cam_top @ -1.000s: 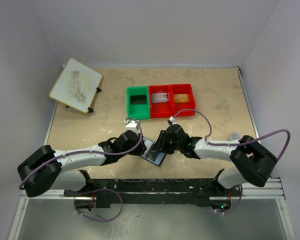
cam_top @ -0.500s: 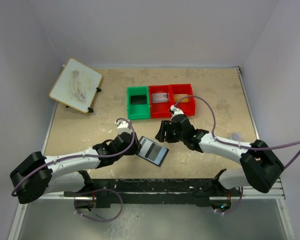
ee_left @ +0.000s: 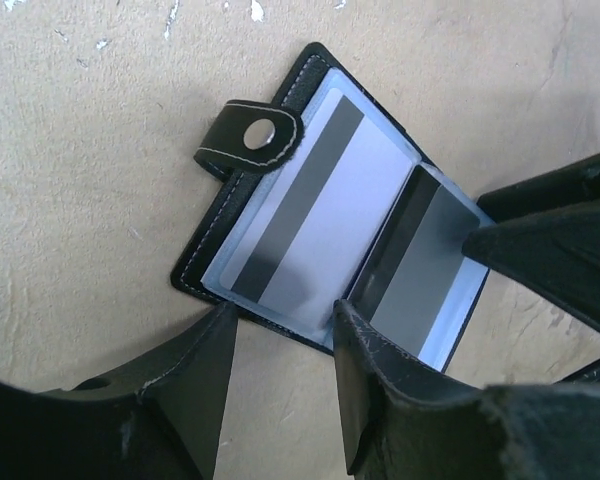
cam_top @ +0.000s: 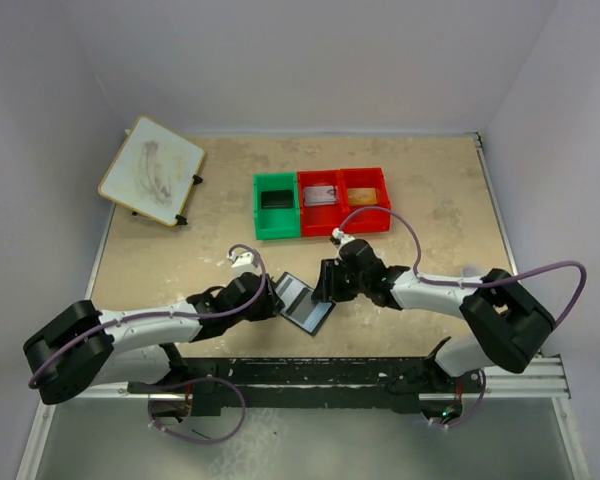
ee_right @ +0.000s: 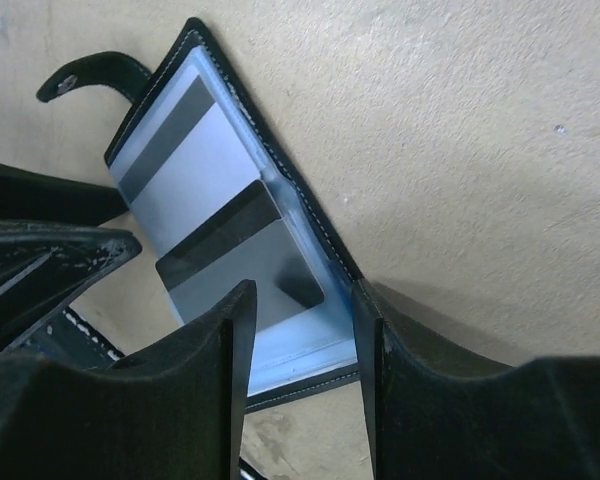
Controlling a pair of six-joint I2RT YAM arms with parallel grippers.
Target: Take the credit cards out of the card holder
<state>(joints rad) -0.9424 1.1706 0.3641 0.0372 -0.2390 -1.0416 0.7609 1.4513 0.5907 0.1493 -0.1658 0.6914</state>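
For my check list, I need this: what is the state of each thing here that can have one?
card holder: open, lying flat.
credit cards: both in their sleeves.
left gripper: open, astride the holder's edge.
right gripper: open, at its other end.
green bin: holds one dark item.
red bins: one flat item in each.
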